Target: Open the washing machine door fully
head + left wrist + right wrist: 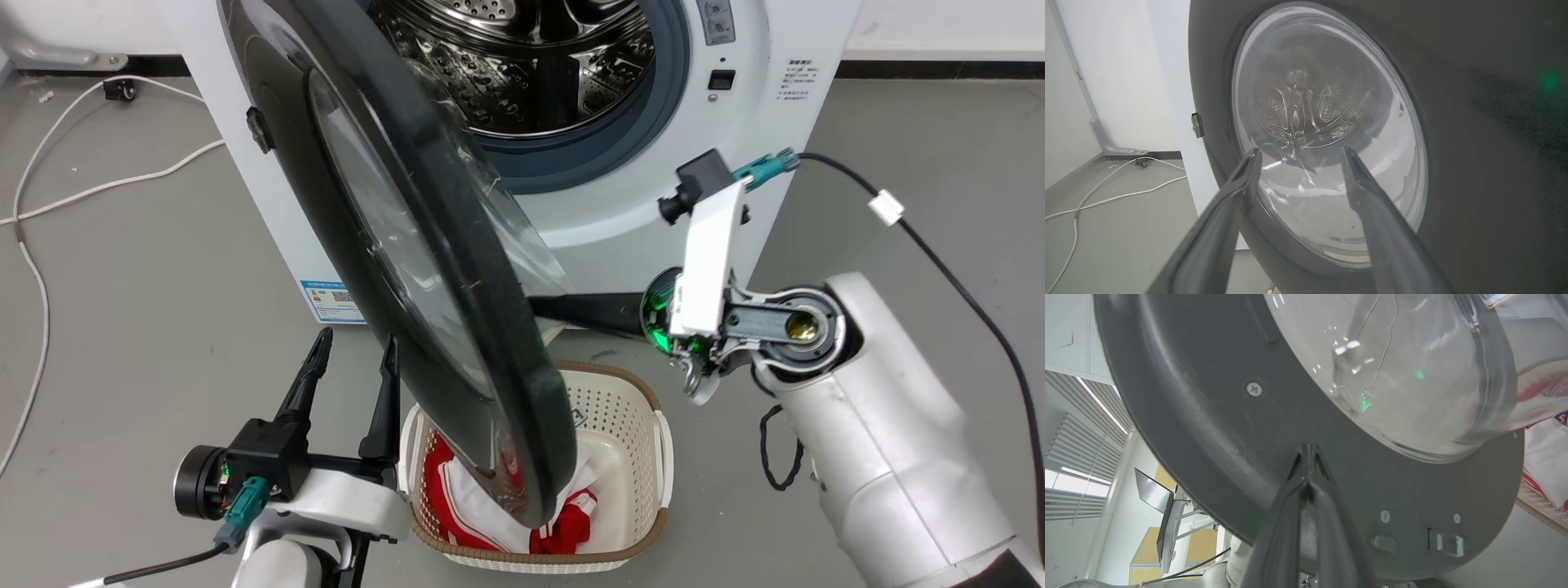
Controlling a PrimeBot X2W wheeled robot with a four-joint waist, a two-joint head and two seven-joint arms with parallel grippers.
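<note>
The washing machine door (457, 286), a glossy black disc with a clear glass bowl, stands swung out from the white machine (735, 122), edge-on to the head view. My left gripper (351, 371) is open beside its outer face, low at the left, fingers pointing up. Seen from the left wrist, the left gripper (1300, 154) has its spread fingers framing the door's glass (1331, 102) close ahead. My right gripper (543, 308) reaches in from the right, shut, behind the door. In the right wrist view the right gripper (1306, 451) has its tips against the door's grey inner face (1208, 416), below the glass bowl.
A perforated laundry basket (633, 408) with red-and-white clothes (490, 514) sits on the floor under the door's lower edge. The steel drum (531, 65) is exposed. White cables (41, 204) trail over the floor at left; a black cable (963, 286) runs at right.
</note>
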